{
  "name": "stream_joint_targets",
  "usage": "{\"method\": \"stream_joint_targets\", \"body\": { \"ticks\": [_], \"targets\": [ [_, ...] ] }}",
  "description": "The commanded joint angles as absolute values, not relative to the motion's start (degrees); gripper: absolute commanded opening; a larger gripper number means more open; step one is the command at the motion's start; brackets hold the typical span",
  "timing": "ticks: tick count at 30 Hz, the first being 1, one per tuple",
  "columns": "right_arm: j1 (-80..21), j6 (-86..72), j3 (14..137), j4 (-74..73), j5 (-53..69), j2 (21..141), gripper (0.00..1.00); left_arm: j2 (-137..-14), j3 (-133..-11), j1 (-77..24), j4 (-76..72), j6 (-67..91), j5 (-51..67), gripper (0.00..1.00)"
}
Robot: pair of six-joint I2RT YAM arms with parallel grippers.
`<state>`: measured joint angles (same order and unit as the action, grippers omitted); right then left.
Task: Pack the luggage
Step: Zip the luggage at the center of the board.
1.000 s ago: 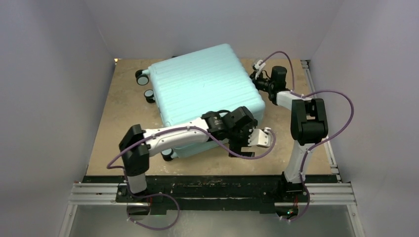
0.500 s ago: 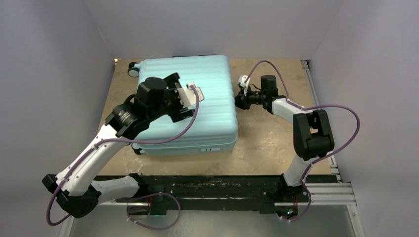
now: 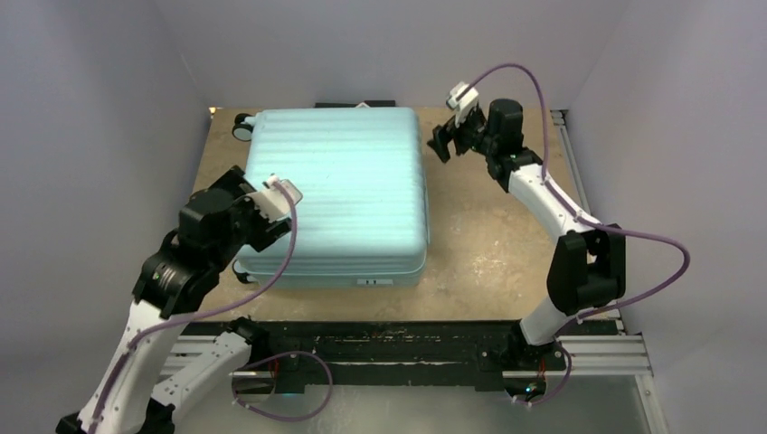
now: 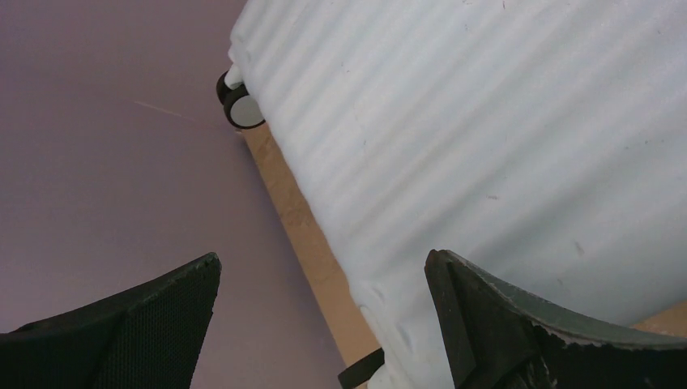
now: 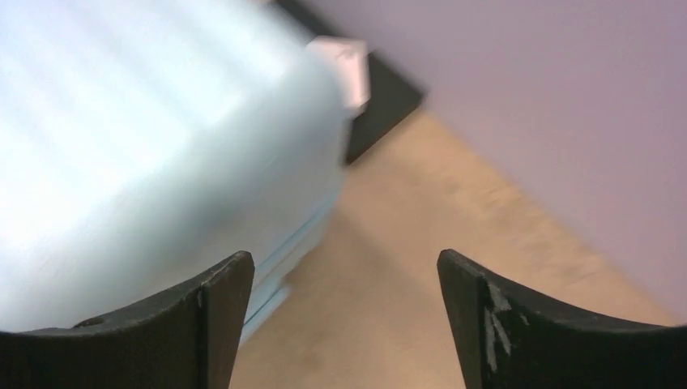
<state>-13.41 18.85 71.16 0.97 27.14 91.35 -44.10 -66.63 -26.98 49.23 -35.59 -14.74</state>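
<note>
My left gripper [image 4: 322,261] is spread wide and grips nothing, and my right gripper [image 5: 342,258] is also parted and empty. The suitcase [image 3: 335,190] lies shut on the table [image 3: 488,244], so I can't see inside. Its ribbed edge sits just ahead of the left gripper, and its far corner is near the right one.

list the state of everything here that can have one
luggage: closed, lying flat on the table, ribbed shell facing up
left gripper: open, holding nothing, at the luggage's near left edge
right gripper: open, holding nothing, beside the luggage's far right corner
</note>
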Motion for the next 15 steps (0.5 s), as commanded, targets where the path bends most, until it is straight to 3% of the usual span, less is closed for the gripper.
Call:
{"method": "stream_joint_targets", "body": {
  "ticks": [1, 2, 8, 15],
  "targets": [
    [-11.9, 11.8, 82.7, 8.8, 15.4, 96.7, 0.95, -38.3, -64.6, -23.2, 52.7, -35.2, -9.2, 0.99],
    [-11.9, 11.6, 84.8, 9.3, 15.4, 98.7, 0.98, -36.9, -63.2, -22.4, 53.0, -35.5, -8.3, 0.99],
    [-11.9, 11.1, 98.0, 10.6, 18.8, 114.2, 0.99, -33.8, -54.0, -18.5, 52.9, -37.6, -10.1, 0.99],
    [-12.3, 11.8, 107.5, 9.9, 36.6, 126.4, 0.99, -32.5, -46.0, -15.5, 45.0, -36.3, -18.3, 0.99]
  ]
}}
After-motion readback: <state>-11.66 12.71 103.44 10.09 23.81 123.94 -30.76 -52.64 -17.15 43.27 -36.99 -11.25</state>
